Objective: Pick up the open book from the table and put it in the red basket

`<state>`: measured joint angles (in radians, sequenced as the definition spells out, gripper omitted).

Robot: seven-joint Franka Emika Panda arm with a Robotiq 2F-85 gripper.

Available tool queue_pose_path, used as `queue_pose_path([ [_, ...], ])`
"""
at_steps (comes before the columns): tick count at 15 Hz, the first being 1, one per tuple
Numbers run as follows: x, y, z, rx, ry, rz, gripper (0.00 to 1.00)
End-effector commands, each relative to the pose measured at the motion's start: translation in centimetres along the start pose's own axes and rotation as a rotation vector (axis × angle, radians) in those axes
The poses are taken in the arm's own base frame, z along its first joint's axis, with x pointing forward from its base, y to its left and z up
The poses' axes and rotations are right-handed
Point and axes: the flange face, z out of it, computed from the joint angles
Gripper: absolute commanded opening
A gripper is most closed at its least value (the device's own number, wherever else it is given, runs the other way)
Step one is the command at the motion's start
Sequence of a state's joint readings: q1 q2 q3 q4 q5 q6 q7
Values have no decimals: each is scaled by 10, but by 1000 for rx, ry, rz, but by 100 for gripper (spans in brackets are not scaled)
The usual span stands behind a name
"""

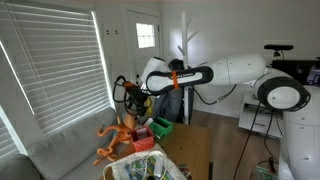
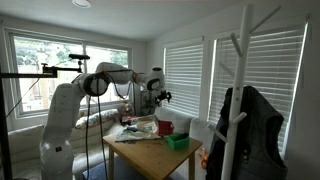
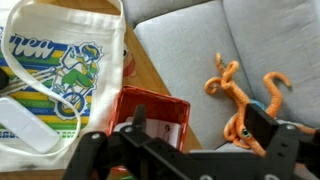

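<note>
In the wrist view the red basket (image 3: 150, 100) sits below my gripper (image 3: 200, 120). A pale page with a small drawn figure, the open book (image 3: 167, 133), lies inside the basket. My gripper's fingers are spread wide with nothing between them. In both exterior views the gripper (image 1: 136, 98) (image 2: 160, 97) hangs above the red basket (image 1: 160, 127) (image 2: 165, 127), which stands on the brown table (image 1: 190, 150) (image 2: 145, 158). The book is visible in the first exterior view.
A green bin (image 1: 160, 128) (image 2: 178, 142) stands next to the basket. An orange many-legged toy (image 3: 240, 90) (image 1: 115, 135) lies on the grey sofa (image 3: 190, 50) beside the table. A printed cloth bag (image 3: 60, 70) lies on the table. A coat rack (image 2: 240, 90) stands near the table.
</note>
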<state>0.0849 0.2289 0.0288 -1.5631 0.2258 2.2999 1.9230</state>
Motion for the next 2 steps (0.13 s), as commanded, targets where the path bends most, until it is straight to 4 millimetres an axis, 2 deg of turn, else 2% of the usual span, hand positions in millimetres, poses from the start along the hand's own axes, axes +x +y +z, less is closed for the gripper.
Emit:
queue_pose_path([
  [1,-6,-1,-9,22,-20,-23,100],
  [2,-10,0,-15,32,-29,-36,100],
])
